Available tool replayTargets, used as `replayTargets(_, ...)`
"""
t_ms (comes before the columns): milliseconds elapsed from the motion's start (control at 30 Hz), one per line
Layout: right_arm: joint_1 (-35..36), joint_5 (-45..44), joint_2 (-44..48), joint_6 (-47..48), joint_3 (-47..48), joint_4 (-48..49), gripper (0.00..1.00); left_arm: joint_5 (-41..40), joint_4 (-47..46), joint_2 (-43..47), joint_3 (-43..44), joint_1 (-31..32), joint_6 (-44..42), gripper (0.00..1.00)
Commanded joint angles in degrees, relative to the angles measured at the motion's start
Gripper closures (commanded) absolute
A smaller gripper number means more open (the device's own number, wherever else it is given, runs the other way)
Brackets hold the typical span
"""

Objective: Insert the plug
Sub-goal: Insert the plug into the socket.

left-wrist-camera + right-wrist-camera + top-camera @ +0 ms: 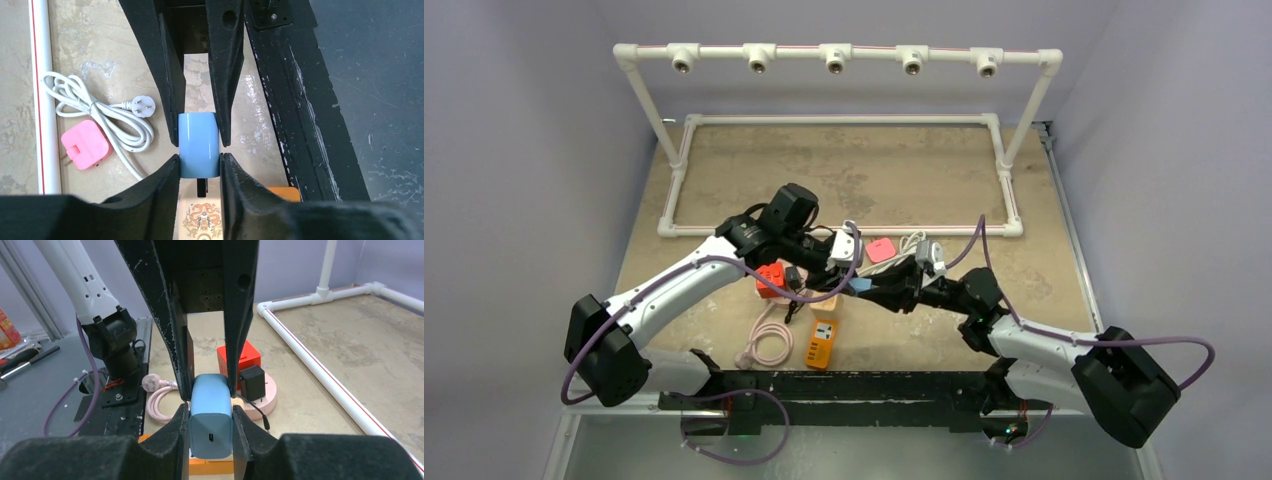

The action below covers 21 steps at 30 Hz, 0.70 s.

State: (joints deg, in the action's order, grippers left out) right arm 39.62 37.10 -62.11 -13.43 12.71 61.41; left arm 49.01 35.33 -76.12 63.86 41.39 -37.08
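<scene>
A smooth pale-blue plug [211, 421] (a small slot port on its near face) hangs high above the table. The right gripper [210, 409] and left gripper [199, 161] both clamp its sides. Beyond lies a pink plug [85, 144].

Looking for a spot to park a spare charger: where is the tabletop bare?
Bare table lies inside the white pipe frame. A smaller patch lies at the right edge, between the frame's near corner and the right arm. Crowded: the centre, around the blue adapter, red block, orange power strip and pink cable.
</scene>
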Motion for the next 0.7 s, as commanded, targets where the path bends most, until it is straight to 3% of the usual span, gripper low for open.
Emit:
replayTargets(0, -0.58, -0.23, -0.19, -0.87, -1.61, 4.42, 1.00, -1.09, -1.07, 2.11, -1.12, -0.22, -1.72, 0.25)
replayTargets(33, -0.63, -0.31, -0.35, -0.18, -2.17, 4.42, 1.00, -1.75, -0.22, 2.30, -1.59, -0.25, -3.34, 0.12)
replayTargets(67, -0.66, -0.73, -0.57, 0.68, -3.00, 4.72, 1.00, -2.63, 0.81, 2.43, -2.16, -0.25, -4.99, 0.07)
replayTargets(167, -0.64, -1.32, -2.32, 5.38, -5.86, 6.60, 1.00, -5.04, 3.11, 2.90, -3.84, -0.25, -8.42, 0.02)
replayTargets(667, -0.58, -0.49, -14.97, 9.60, -5.00, 11.37, 1.00, -19.36, -1.21, 1.16, -13.80, -0.18, -15.44, 0.01)
